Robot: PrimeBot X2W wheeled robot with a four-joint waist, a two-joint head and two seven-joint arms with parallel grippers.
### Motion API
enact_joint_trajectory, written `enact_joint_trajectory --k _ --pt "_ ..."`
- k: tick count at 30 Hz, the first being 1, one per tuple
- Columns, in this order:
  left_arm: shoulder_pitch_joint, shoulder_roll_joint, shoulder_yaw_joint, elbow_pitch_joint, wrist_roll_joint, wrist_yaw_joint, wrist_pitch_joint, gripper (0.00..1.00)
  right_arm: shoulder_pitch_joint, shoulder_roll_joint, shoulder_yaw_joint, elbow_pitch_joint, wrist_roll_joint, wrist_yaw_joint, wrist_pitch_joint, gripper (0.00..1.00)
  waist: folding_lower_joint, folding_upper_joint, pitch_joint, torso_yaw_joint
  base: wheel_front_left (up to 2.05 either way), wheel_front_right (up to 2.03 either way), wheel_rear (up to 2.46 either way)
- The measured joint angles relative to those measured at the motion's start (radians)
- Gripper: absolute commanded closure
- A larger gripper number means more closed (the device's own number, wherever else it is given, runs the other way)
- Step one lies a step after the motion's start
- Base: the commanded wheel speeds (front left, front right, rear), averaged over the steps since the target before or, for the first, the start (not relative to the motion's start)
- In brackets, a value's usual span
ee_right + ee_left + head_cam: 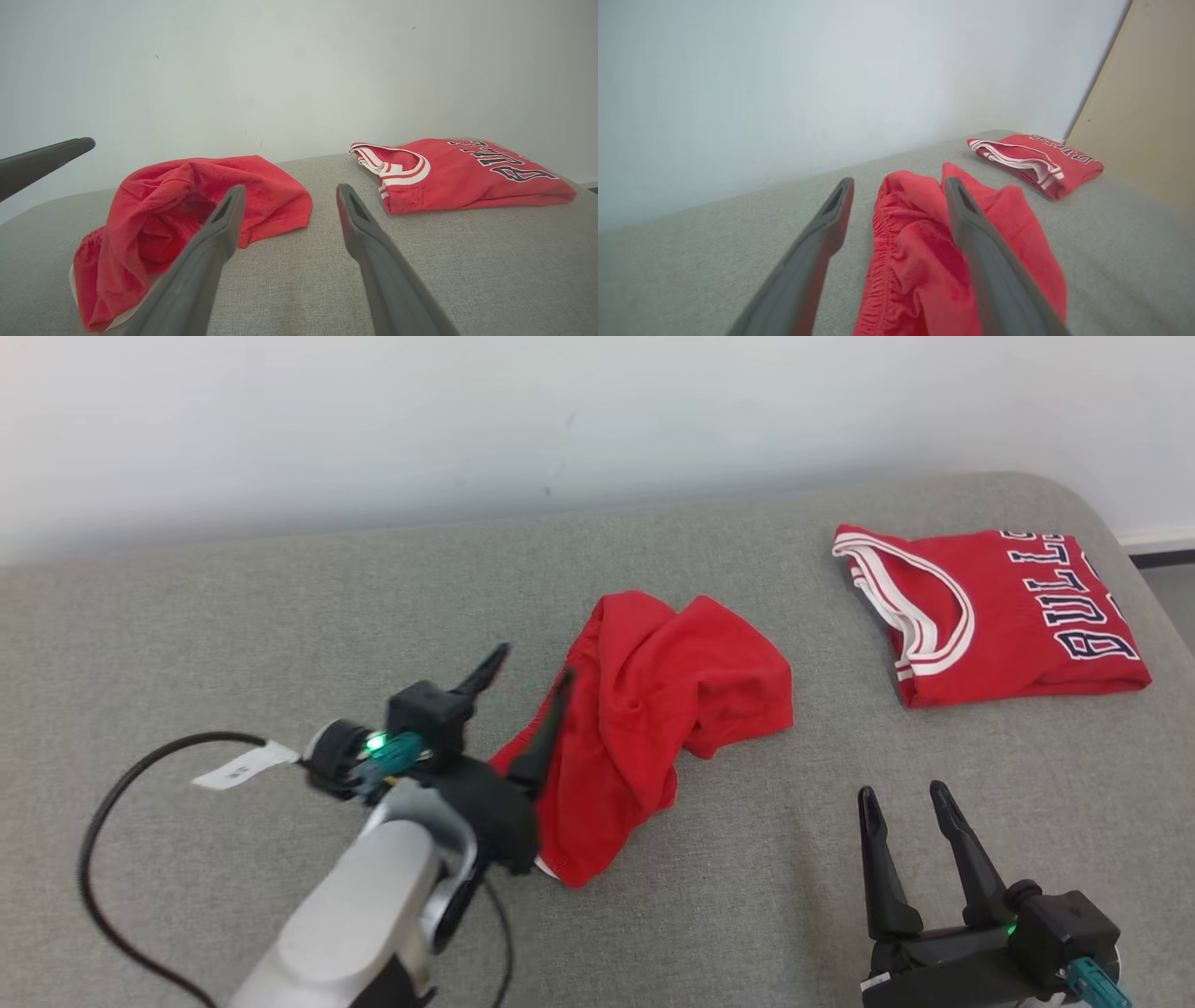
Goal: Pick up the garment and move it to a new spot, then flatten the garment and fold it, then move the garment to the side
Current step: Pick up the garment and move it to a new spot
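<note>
At the near right edge of the grey cushion (280,616), the right gripper (903,791) waits with its fingers spread and empty, probably kept clear until flattening starts. Toward the middle, the left gripper (532,665) has its fingers wide apart astride the waistband of the crumpled red garment (672,709), clamping nothing, so the garment seems set down at its new spot. A folded red jersey (1008,616) lies well apart at the far right corner.

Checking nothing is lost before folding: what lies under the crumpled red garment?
The crumpled red garment rests on the grey fabric cushion. A white sliver peeks from its near edge; anything else beneath is covered.
</note>
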Motion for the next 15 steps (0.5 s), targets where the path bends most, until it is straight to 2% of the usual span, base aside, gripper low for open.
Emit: enact_joint_trajectory --k 7,15 --pt "0.062 0.082 0.012 0.027 0.007 0.014 -0.003 0.0 -0.001 0.0 -0.006 -0.002 0.007 0.0 0.0 0.0 0.0 0.0001 0.003 0.0 0.0 0.0 0.0" --pt "0.105 0.099 -0.005 0.077 -0.002 0.005 -0.004 0.0 -0.001 0.0 -0.007 -0.001 0.015 0.0 0.0 0.0 0.0001 0.0002 0.021 -0.014 0.0 0.0 0.0"
